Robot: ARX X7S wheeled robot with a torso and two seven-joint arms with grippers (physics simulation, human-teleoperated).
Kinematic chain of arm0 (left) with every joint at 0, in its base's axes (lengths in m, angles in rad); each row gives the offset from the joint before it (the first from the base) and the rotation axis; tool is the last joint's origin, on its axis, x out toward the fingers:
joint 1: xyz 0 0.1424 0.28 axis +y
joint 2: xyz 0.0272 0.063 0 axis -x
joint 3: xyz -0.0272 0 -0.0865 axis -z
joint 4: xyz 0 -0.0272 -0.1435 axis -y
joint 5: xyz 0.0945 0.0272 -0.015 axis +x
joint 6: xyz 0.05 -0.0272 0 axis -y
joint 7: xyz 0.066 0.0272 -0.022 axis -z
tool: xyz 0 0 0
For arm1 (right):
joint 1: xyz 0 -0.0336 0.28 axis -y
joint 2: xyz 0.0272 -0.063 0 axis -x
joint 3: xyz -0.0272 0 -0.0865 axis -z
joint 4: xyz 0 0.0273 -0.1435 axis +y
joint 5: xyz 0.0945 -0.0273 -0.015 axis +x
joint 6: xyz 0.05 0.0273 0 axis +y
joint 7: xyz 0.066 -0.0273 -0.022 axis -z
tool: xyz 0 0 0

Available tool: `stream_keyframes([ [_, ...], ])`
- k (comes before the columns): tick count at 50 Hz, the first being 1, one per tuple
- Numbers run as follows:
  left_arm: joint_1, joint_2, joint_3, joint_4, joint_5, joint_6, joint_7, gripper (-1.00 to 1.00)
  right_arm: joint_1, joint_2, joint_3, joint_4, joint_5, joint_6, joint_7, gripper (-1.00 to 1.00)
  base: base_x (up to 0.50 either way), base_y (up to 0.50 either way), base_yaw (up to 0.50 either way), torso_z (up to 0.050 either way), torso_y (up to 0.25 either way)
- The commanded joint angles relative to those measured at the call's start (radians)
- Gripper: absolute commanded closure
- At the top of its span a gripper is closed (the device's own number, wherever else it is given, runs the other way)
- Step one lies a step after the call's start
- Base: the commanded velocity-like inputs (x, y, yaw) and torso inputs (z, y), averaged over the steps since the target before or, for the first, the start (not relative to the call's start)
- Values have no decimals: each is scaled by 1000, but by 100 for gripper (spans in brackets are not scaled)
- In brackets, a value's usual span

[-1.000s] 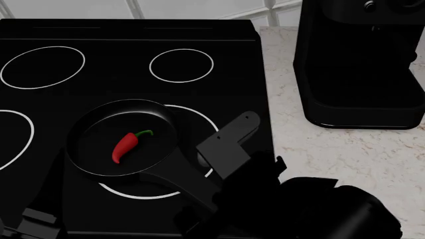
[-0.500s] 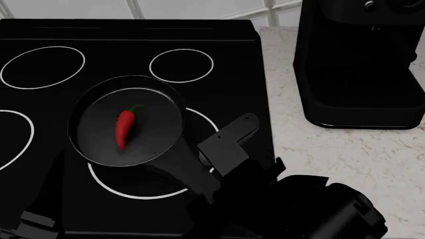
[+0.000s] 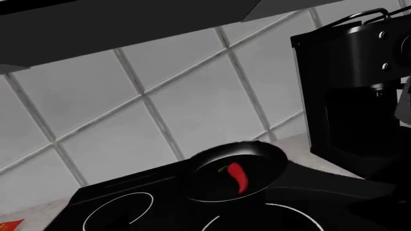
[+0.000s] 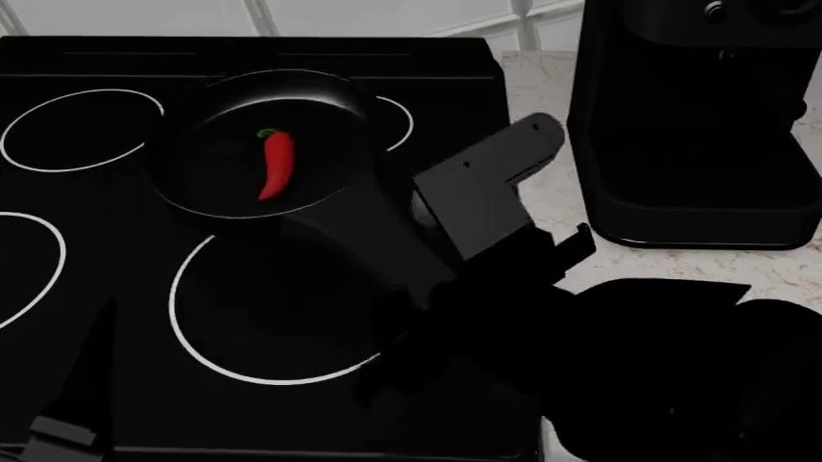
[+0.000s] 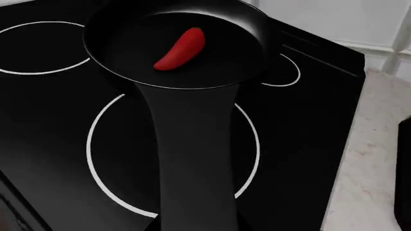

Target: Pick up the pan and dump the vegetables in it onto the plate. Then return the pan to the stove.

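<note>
head view: right claw (image 4: 430,289) clamped on pan (image 4: 264,144) handle; pan just beyond it

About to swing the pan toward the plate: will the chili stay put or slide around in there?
The chili will probably slide: it lies loose, a smooth, glossy, rounded pod on the slick floor of the pan. The low rim may not stop it if tilted. It looks light, so quick moves could shift it.

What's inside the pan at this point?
One red chili pepper lies loose on the floor of the pan; nothing else shows in it. The spot beneath the pepper is covered.
</note>
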Motion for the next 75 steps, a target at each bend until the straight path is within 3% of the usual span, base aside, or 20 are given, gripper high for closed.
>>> stream_keyframes([
  [1,3,-17,6,9,2,16,-7,-100,39,45,131,-132,107,52,109,100,0,0,0,0,0],
  [5,-74,-62,45,26,-59,35,-52,-100,42,60,159,-150,141,60,141,100,0,0,0,0,0],
  [8,-310,-177,289,27,-105,174,-126,-100,52,71,190,-174,189,74,185,100,0,0,0,0,0],
  [12,-739,-260,792,27,-110,367,-205,-100,65,83,213,-188,222,81,210,100,0,0,0,0,0],
  [14,-1039,-266,1092,27,-101,485,-245,-100,73,86,227,-188,248,87,228,100,0,0,0,0,0],
  [16,-1339,-195,1392,27,-50,671,-336,-100,79,90,228,-192,250,90,234,100,0,0,0,0,0],
  [18,-1639,66,1692,27,131,971,-570,-100,91,93,238,-197,270,96,250,100,0,0,0,0,0],
  [19,-1752,73,1842,27,135,1001,-574,-100,96,96,243,-204,276,96,252,100,0,0,0,0,0],
  [21,-1752,79,2142,27,119,981,-574,-100,101,100,250,-212,288,97,262,100,0,0,0,0,8],
  [22,-1752,87,2198,27,112,977,-574,-100,108,103,250,-217,295,103,269,100,0,0,0,0,0],
  [51,-1752,59,2126,27,103,912,-569,-100,183,111,277,-246,384,112,346,100,15,500,0,0,0],
  [52,-1752,31,2085,27,70,886,-534,-100,183,110,278,-245,386,109,347,100,16,500,0,0,0],
  [54,-1752,-120,1823,27,-129,714,-347,-100,182,108,273,-250,381,109,347,100,16,500,0,0,0],
  [58,-1752,-184,1617,27,-282,593,-254,-100,184,108,271,-249,377,106,346,100,17,500,0,0,3],
  [62,-1752,-184,1594,27,-298,581,-248,-100,186,105,269,-252,383,105,349,100,16,500,0,0,0],
  [66,-1751,-207,1496,27,-370,529,-222,-100,198,105,270,-254,403,110,362,100,17,500,0,0,0],
  [75,-1751,-177,1508,27,-359,559,-233,-100,208,101,264,-261,415,110,367,100,15,500,0,0,1],
])
